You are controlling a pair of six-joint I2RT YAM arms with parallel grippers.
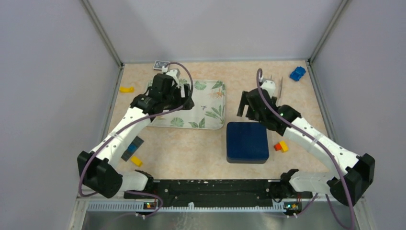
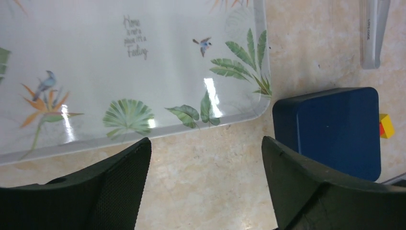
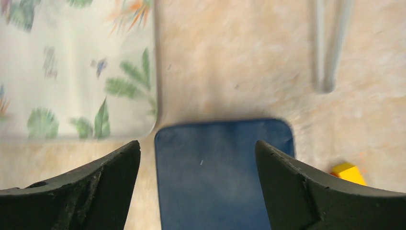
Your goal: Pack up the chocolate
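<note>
No chocolate pieces show in any view. A closed dark-blue square box [image 1: 246, 142] sits on the table at centre right; it also shows in the left wrist view [image 2: 330, 129] and the right wrist view [image 3: 225, 177]. My left gripper [image 1: 186, 102] is open and empty, hovering over the near right part of the leaf-patterned tray [image 1: 206, 115]; in its wrist view it [image 2: 206, 143] is above bare table just in front of the tray [image 2: 143, 48]. My right gripper [image 1: 244, 109] is open and empty, just behind the blue box, with its jaws [image 3: 197, 143] high above the table.
Grey tongs [image 1: 280, 86] lie behind the right arm. Orange and yellow blocks [image 1: 281, 146] sit right of the box. A blue toy [image 1: 297, 73] is at the back right, a yellow piece [image 1: 126, 89] at the back left, and a yellow block [image 1: 136, 161] and a grey-blue piece [image 1: 132, 146] at the front left.
</note>
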